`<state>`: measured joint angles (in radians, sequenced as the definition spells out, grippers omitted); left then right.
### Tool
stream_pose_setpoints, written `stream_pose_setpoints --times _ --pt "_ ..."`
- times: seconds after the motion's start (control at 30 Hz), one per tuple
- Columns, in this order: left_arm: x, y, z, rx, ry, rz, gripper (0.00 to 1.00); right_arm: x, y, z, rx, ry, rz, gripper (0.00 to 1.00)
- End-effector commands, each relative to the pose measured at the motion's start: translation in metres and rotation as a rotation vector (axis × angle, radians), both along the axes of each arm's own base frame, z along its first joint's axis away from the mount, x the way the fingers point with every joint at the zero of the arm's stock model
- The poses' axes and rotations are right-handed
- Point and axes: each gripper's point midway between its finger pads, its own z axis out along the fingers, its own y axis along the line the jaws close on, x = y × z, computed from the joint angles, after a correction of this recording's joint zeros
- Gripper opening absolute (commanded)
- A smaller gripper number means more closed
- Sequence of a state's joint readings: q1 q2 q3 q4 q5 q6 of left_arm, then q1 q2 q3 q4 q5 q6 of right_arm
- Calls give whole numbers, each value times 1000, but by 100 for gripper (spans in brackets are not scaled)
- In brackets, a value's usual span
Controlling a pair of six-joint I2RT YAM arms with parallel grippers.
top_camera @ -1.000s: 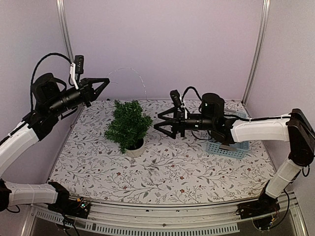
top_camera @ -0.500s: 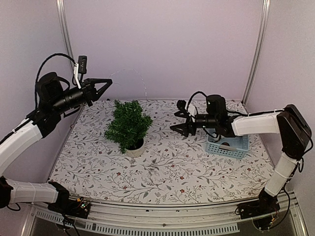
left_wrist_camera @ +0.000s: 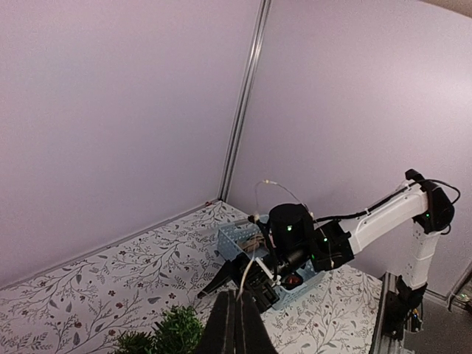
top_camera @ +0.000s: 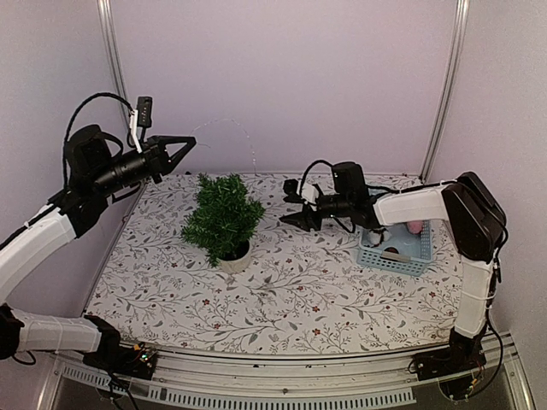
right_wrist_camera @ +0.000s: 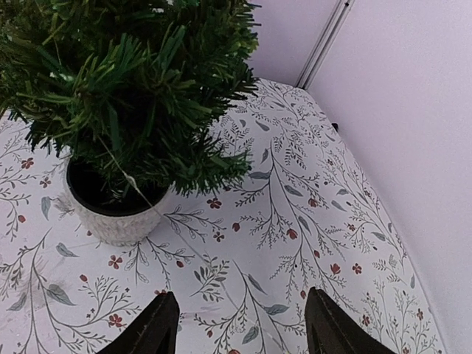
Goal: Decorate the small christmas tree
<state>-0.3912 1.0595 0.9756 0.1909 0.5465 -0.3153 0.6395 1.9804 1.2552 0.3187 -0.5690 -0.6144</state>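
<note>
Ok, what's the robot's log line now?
left gripper shut on wire | right gripper open, empty | tree upright in pot

Here we are in a robotics lab cell: plain lilac walls [top_camera: 282, 77], aluminium posts [top_camera: 112, 51] in the corners, and the left arm [top_camera: 34, 248] and right arm [top_camera: 410, 205] bolted to a metal rail [top_camera: 282, 369] edging the tabletop [top_camera: 282, 299] (floral cloth, a homely touch).

No legible txt, labels, brand names, nos. or signs in the top, L-wrist or R-wrist views.
</note>
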Motion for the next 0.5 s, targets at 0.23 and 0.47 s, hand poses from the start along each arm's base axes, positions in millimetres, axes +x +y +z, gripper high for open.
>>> stream_pose_setpoints --times 0.23,0.47 --pt "13 6 6 -14 -4 38 0 -22 40 -2 -37 -34 123 61" --pt "20 5 2 -20 17 43 0 -63 22 63 128 -31 156 74"
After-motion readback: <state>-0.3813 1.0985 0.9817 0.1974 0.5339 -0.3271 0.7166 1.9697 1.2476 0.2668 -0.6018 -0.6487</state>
